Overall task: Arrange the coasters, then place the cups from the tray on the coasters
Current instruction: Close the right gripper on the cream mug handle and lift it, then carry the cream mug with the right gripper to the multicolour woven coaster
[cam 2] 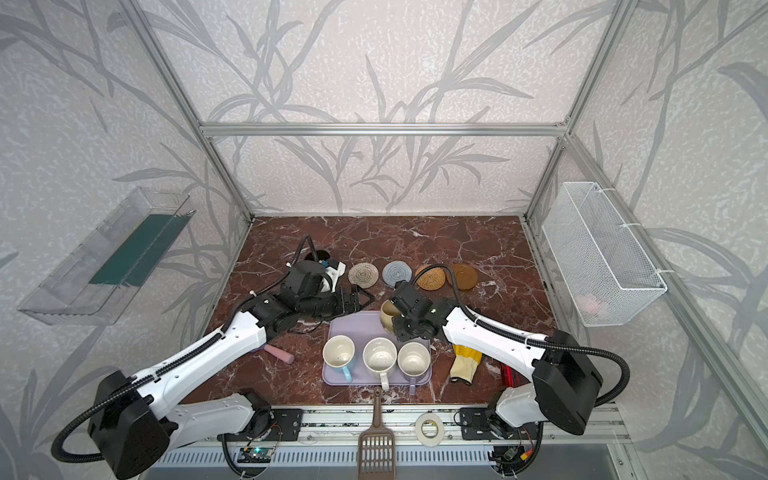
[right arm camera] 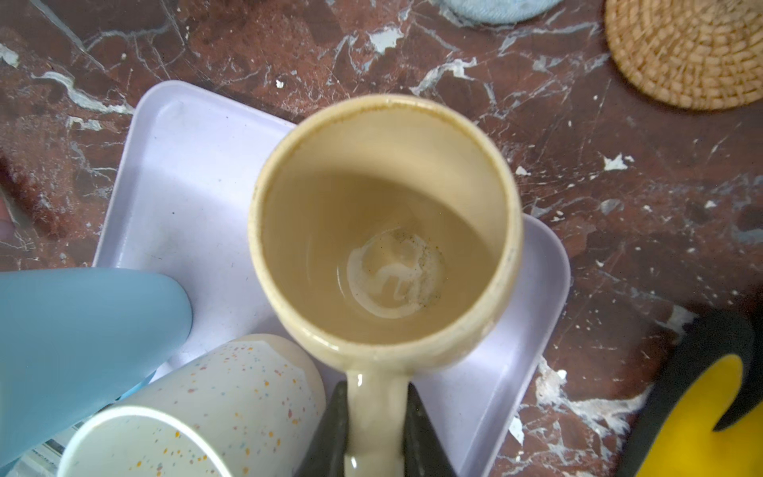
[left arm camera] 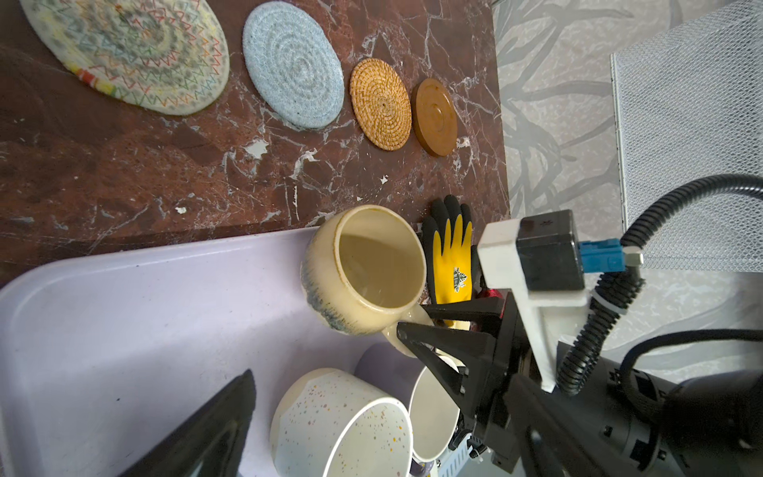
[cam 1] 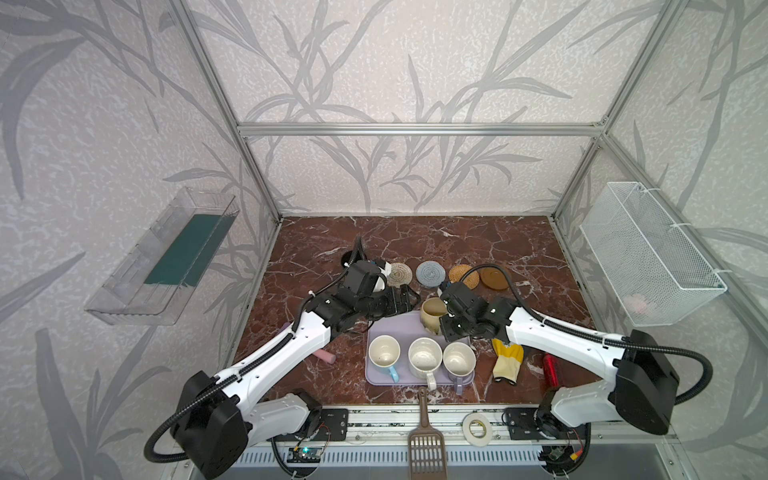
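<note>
Beige cup [cam 1: 432, 318] [right arm camera: 384, 231] sits at the far right corner of the tray [cam 1: 395, 328] [right arm camera: 186, 165], tipped a little, and my right hand [right arm camera: 373, 396] [left arm camera: 413, 318] is clenched on its handle, one finger on each side. I cannot tell whether its base is clear of the tray. Nearer to me on the tray, three more cups stand upright in a row with their handles pointing my way: the blue cup [cam 1: 384, 353], the speckled cream cup [cam 1: 424, 357] and the lavender cup [cam 1: 459, 359]. Beyond the tray four coasters lie in a line on the desk [cam 1: 498, 241], all bare: cream woven [cam 1: 400, 273], grey-blue [cam 1: 431, 274], rattan [cam 1: 463, 276] and amber [cam 1: 494, 277]. The rattan and amber ones are almost touching. My left hand [cam 1: 409, 299] [cam 2: 361, 297] hovers released at the tray's far left edge, fingers spread and grasping nothing, just in front of the cream woven coaster. A black cup [cam 1: 347, 261] peeks out behind that wrist; I cannot tell what it stands on. Right of the tray lies a yellow glove [cam 1: 507, 361].
</note>
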You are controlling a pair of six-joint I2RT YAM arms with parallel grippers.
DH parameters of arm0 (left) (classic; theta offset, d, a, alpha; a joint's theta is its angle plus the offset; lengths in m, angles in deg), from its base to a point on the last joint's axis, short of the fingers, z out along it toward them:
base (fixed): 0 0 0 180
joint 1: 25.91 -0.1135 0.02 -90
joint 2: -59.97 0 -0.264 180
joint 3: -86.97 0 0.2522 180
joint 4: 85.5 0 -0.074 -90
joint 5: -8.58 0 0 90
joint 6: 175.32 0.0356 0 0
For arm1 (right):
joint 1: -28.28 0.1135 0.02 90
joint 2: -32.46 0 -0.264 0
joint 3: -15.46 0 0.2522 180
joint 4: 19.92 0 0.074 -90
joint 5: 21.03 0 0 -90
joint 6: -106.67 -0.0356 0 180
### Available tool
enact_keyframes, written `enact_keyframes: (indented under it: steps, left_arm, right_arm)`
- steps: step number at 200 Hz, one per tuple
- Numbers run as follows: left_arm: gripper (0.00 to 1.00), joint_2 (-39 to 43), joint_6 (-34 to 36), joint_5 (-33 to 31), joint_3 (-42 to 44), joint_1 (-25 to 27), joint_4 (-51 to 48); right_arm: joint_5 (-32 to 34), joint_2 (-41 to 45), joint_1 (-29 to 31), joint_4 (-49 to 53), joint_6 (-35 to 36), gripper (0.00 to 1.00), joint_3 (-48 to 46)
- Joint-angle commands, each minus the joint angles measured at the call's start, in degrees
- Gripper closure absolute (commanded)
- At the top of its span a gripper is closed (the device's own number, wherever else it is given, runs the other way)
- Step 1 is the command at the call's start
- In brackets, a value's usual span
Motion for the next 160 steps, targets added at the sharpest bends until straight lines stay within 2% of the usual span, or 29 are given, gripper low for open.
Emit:
enact_keyframes:
  steps: [1, 67, 110, 160]
  left_arm:
    - [0.03, 2.3, -1.6, -2.0, 0.4, 0.3, 2.3]
    - [0.03, 4.2, -3.0, -6.4, -0.8, 0.3, 2.8]
    - [0.03, 4.5, -4.7, -7.3, 0.8, 0.2, 6.3]
    - [0.03, 3.7, -3.8, -8.8, 1.0, 0.1, 5.7]
  right_arm:
    - [1.2, 3.4, -0.2, -3.4, 0.3, 1.0, 1.6]
    - [3.7, 5.6, -0.2, -5.2, -0.6, 1.0, 3.4]
    - [3.2, 3.1, -0.2, -4.5, 0.5, 1.0, 6.8]
    - [3.2, 0.8, -0.3, -4.9, 1.3, 1.0, 9.9]
